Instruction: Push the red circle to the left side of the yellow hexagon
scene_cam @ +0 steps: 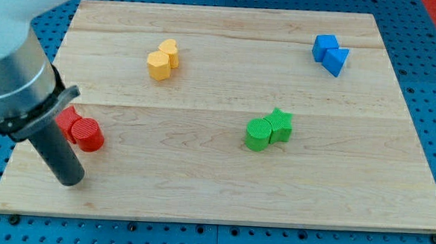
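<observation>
The red circle [89, 135] lies near the board's left edge, touching a second red block [68, 119] whose shape is partly hidden by the rod. The yellow hexagon [159, 65] sits at the upper middle-left, touching a yellow heart [169, 51] just above and right of it. My tip [71, 180] rests on the board below and slightly left of the red circle, close to it but apart. The rod leans up to the view's left.
A green circle [258, 134] and green star [280, 124] touch each other at centre right. A blue cube [325, 47] and blue triangle [336, 61] sit at the top right. The wooden board [214, 204] ends just left of and below my tip.
</observation>
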Controlling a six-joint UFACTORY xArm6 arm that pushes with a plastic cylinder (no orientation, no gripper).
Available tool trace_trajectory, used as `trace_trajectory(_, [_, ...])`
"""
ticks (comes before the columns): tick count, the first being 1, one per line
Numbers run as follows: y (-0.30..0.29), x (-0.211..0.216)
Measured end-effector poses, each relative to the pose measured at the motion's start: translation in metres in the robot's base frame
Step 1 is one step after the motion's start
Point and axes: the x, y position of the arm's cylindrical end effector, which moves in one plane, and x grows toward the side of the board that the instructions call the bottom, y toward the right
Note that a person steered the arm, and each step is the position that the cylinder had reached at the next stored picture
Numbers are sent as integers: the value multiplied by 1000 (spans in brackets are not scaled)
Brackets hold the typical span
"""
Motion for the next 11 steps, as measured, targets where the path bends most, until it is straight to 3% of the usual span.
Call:
trace_trajectory(4, [-6,0])
trace_trajectory(6, [14,-41])
trace_trajectory(8, [55,-112])
trace_trajectory(9, [58,-118])
trace_trajectory(10, [22,-102])
trace_trajectory(11, [12,-120])
